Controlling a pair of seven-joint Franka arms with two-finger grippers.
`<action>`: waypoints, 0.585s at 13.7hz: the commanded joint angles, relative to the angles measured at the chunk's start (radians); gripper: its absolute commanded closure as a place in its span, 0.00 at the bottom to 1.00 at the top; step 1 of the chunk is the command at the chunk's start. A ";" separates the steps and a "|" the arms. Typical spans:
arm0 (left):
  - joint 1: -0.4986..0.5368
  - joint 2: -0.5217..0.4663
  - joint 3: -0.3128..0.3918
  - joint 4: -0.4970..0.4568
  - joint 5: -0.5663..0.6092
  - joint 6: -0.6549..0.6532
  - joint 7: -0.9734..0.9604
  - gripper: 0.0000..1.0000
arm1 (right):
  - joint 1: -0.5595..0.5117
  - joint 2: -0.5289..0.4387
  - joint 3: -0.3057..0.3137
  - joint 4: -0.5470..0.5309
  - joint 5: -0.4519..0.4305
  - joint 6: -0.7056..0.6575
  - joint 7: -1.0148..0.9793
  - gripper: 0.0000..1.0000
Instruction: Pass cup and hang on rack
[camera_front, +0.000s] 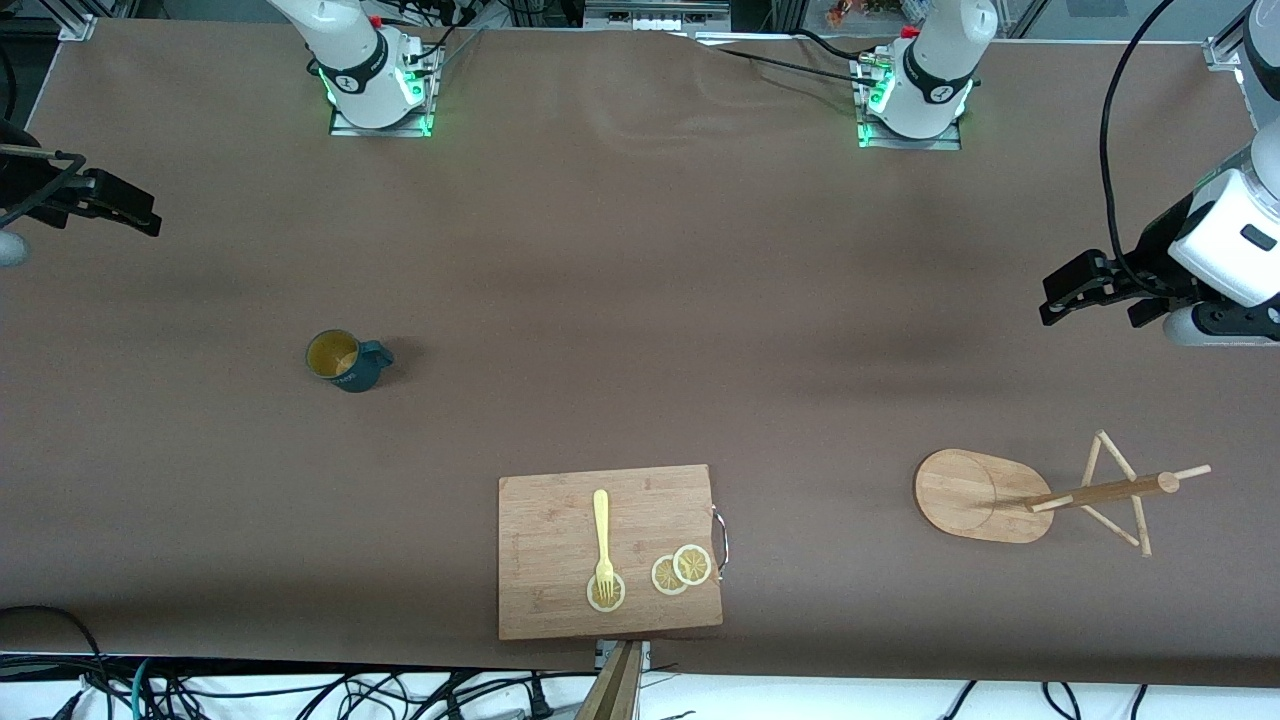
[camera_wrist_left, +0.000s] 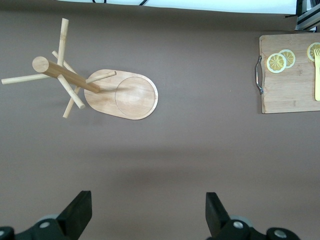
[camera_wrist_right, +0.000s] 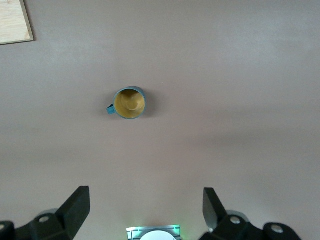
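Two arms are parked at the ends of the counter (camera_front: 640, 300), so I read this as the start position with nothing yet grasped.

Nearest the front camera lies a wooden cutting board (camera_front: 560, 600) carrying a yellow fork (camera_front: 601, 535) and three lemon slices (camera_front: 680, 570); none of these belongs to the job, and I treat them as obstacles to route around.

Slightly farther from the camera, toward the left arm's end, stands the rack (camera_front: 985, 495), a wooden mug tree with its pegs free. Its placement there suggests the left arm does the hanging.

Farther again, toward the right arm's end, the cup (camera_front: 345, 360) sits upright on the counter, its handle pointing toward the middle of the counter. I judge it is out of the left arm's easy reach, hence the handover.

The right gripper (camera_front: 115, 207) hovers over the counter edge at its own end, jaws spread wide and empty. The left gripper (camera_front: 1075, 290) waits likewise at its own end, jaws spread and empty.
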 joint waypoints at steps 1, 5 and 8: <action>0.002 -0.001 0.003 0.004 -0.022 -0.006 0.025 0.00 | -0.009 -0.012 0.005 -0.009 -0.005 -0.002 -0.011 0.00; 0.002 -0.001 0.003 0.004 -0.022 -0.006 0.025 0.00 | -0.009 0.019 0.005 0.034 -0.005 -0.008 -0.014 0.00; 0.002 -0.001 0.003 0.004 -0.022 -0.006 0.025 0.00 | -0.009 0.019 0.005 0.034 -0.006 -0.005 -0.014 0.00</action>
